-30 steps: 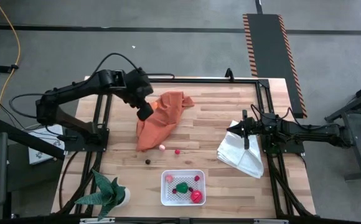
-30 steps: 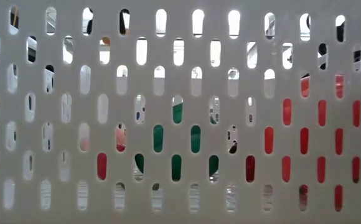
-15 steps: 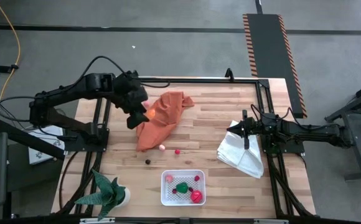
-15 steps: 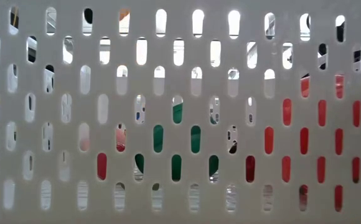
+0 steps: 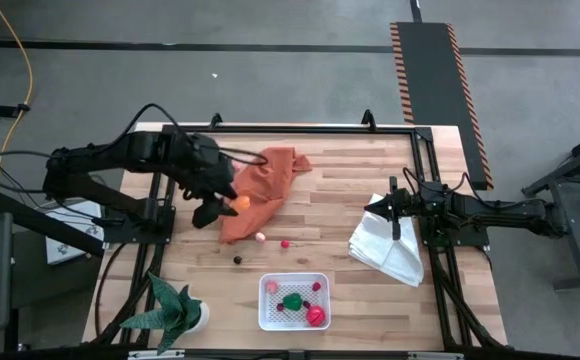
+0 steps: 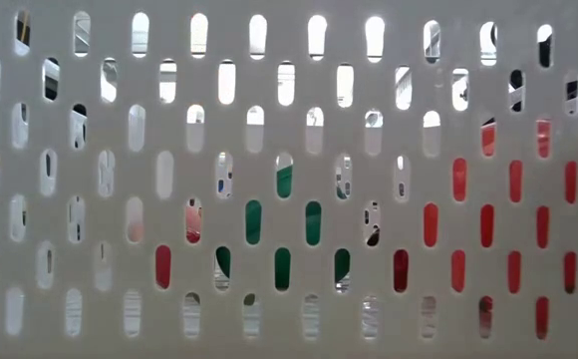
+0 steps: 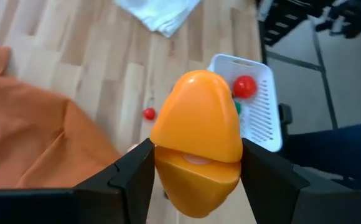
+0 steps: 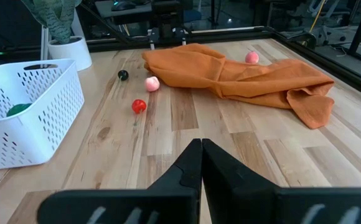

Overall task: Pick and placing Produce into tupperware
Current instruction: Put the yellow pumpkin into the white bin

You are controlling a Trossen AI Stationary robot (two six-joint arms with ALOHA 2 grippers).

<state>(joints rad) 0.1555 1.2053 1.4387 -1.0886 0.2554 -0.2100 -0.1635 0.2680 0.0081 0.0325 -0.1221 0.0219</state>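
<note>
Wide wooden table (image 5: 350, 180) first, and the landmark on it is the white perforated container (image 5: 293, 301), sitting at the near edge with a green piece (image 5: 293, 301) and a red piece (image 5: 316, 317) already inside. Well away from that container, over the left edge of the big orange cloth (image 5: 265, 190), hangs the left pincer (image 5: 222, 207), fingers clamped onto an orange toy fruit (image 7: 197, 138). The wrist view shows the fruit bulging out past the fingers (image 7: 131, 174), squeezed on its smooth rounded flanks.

That's the danger: it looks like a slick, tapered shape, so a quick swing toward the container could let it squirt free and roll off across the table. The cloth is another worry, since a low pass might snag a fold and drag it over the loose pieces between cloth and container: a pink one (image 5: 260, 237), a small red one (image 5: 284, 242), a dark berry (image 5: 237, 258). Release too high and the fruit may bounce out over the low wall.

The right pincer (image 8: 201, 149) waits above the folded white cloth (image 5: 390, 248), far side from the container, fingers pressed together and holding nothing.
</note>
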